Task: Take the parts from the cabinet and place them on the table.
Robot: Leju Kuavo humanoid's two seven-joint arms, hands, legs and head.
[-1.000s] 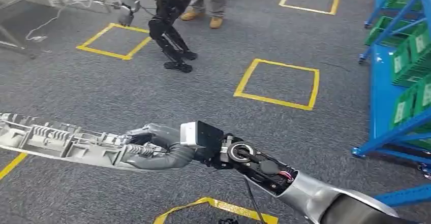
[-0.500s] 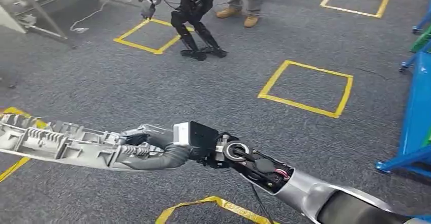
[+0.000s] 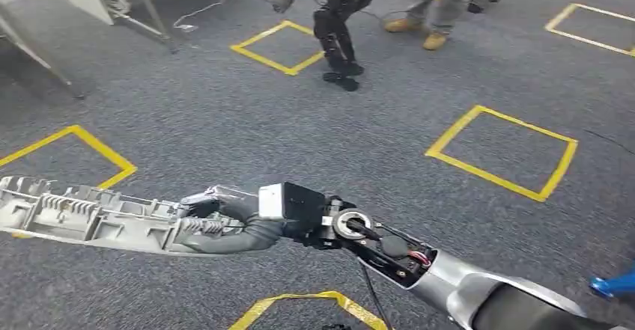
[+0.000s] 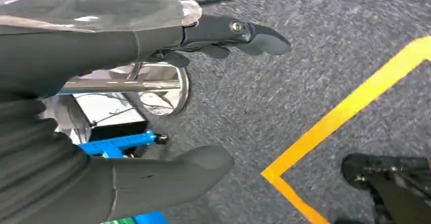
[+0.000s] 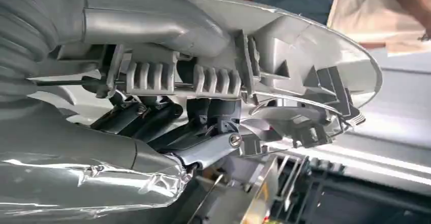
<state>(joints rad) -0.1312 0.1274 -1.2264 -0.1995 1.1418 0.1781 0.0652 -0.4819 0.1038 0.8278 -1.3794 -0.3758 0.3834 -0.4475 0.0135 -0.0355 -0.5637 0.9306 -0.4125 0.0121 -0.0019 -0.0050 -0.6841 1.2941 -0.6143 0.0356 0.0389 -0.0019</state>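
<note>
From the head view I see my right hand (image 3: pixel 225 221) stretched across the frame from the lower right, its fingers (image 3: pixel 202 204) wrapped round one end of a long grey ribbed plastic part (image 3: pixel 82 216), which it carries level above the grey carpet floor (image 3: pixel 225 135) with its free end reaching toward the left edge. Yellow tape squares (image 3: pixel 503 150) mark the carpet, another dark legged robot (image 3: pixel 341 23) stands at the top of the frame, a person's tan boots (image 3: pixel 419 32) are planted just beside it, and the metal legs of a table frame (image 3: pixel 142 4) show at the upper left. In the left wrist view, my left hand (image 4: pixel 152 107) hangs over the carpet beside a yellow tape line (image 4: pixel 345 112); its thumb and its dark fingers (image 4: pixel 239 33) stand apart with nothing between them. In the right wrist view, the dark fingers (image 5: pixel 167 122) curl into the ribbed underside of the part (image 5: pixel 284 76) while the grey thumb lies across its outer face, so the part is clamped between them and reaches away from the hand (image 5: pixel 127 107) toward a blurred background.
</note>
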